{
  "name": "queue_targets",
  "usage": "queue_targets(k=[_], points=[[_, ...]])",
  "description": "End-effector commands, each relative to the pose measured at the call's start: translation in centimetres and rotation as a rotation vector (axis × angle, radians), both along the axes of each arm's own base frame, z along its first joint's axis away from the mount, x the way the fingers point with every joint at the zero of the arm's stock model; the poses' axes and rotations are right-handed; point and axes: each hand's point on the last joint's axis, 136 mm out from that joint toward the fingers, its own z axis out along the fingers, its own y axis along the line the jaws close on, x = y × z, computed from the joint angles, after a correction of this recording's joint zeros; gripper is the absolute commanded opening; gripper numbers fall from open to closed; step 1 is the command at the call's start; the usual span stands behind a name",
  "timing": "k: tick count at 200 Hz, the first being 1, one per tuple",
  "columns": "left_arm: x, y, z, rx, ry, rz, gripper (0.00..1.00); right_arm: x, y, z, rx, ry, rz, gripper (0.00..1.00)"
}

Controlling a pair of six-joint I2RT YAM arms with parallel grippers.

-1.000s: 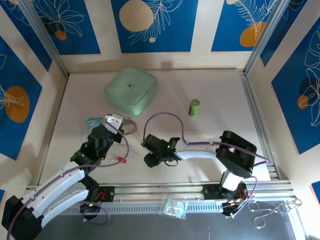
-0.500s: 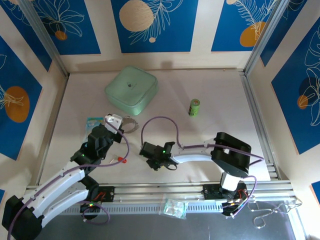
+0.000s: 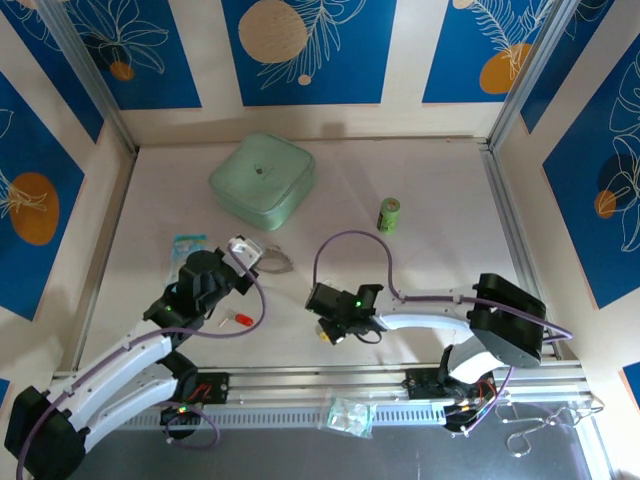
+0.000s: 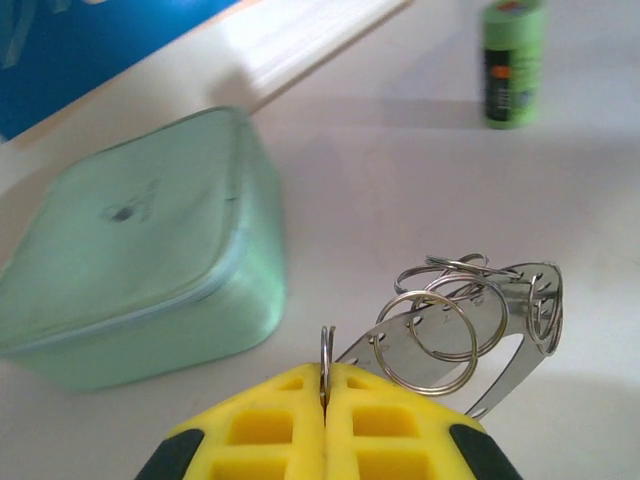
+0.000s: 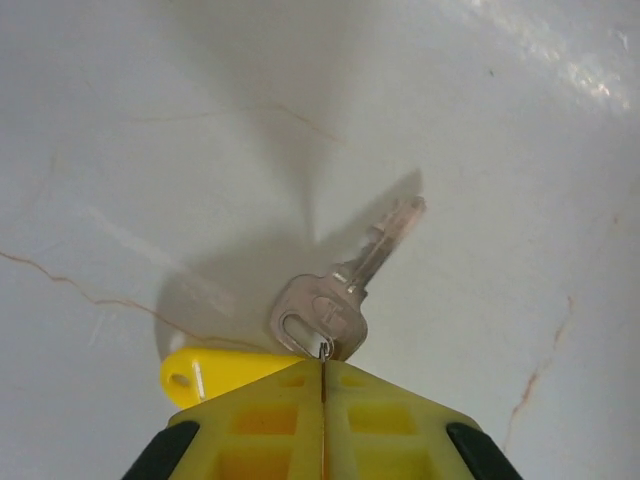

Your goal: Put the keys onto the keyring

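Two pairs of jaws are seen closed: the left gripper (image 4: 325, 378) is clamped on a ring of the keyring (image 4: 470, 320), near the pale green lid (image 4: 130, 270); the right gripper (image 5: 322, 368) is clamped on the yellow key (image 5: 335, 300) over the table (image 5: 500, 150). The red key (image 3: 240, 319) is seen between the arms, with the green cylinder (image 3: 389, 215) well apart

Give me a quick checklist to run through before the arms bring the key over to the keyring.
1. Left tool shut on the keyring: ok, it pinches one ring.
2. Right tool shut on the yellow key: ok, gripped by its small ring.
3. Key's hole unobstructed: ok, the slot shows beside the fingers.
4. Ring's split opened for threading: cannot tell.
5. Key close to the keyring: not ok, the tools are apart in the top view.
6. Red key accounted for: ok, it lies on the table by the left arm.
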Motion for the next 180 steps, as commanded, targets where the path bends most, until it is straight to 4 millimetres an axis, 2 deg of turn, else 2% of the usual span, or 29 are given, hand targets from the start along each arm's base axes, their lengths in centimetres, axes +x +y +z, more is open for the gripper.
queue_targets(k=[1,53,100,151,180], points=[[-2.1,-3.0,0.3,0.012,0.020,-0.234,0.00,-0.6,-1.4,-1.0,-0.020,0.046,-0.049,0.07],[-3.1,-4.1,-0.7,0.019,0.032,-0.328,0.00,-1.3,0.2,0.0,0.107,0.094,-0.037,0.01],[-4.3,-4.9,-1.3,0.024,0.049,-0.420,0.00,-1.1,-0.1,0.1,0.200,0.146,-0.088,0.01],[-4.9,-5.3,-1.2,0.004,0.054,-0.464,0.00,-1.3,-0.2,-0.8,0.204,0.195,-0.100,0.02],[-5.4,-5.7,-1.0,-0.018,0.064,-0.495,0.00,-1.2,-0.2,-0.9,0.207,0.205,-0.107,0.11]])
